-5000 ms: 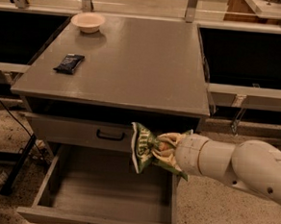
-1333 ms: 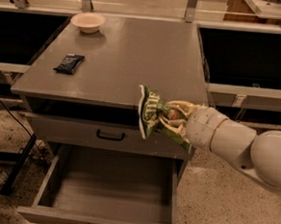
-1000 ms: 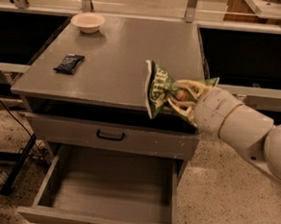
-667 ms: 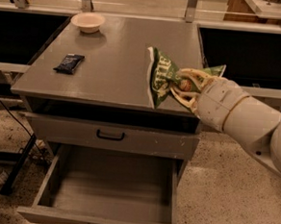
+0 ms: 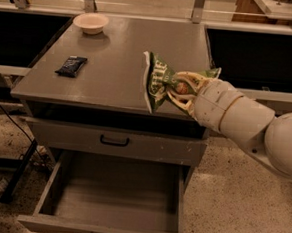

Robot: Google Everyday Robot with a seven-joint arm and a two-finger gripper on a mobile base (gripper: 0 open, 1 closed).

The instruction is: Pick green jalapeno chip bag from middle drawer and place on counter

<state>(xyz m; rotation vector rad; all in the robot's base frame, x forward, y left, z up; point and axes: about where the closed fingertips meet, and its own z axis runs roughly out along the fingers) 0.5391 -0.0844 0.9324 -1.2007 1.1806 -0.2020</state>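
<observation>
Above the counter's [image 5: 114, 66] front right edge, the end effector [image 5: 182, 89] pinches the green jalapeno chip bag [image 5: 156, 79] by its crumpled side, which looks light, crinkly, slippery and crushable.

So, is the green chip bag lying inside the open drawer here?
No: the gripper holds the green jalapeno chip bag over the counter near its front right edge, above the middle drawer.

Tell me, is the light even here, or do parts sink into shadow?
Camera view: uneven. The counter catches most light, the bowl throws a soft shadow, the open drawer is dim, the bays at either side are black. The gripper, shut on the chip bag above the counter's front edge, is well lit.
</observation>
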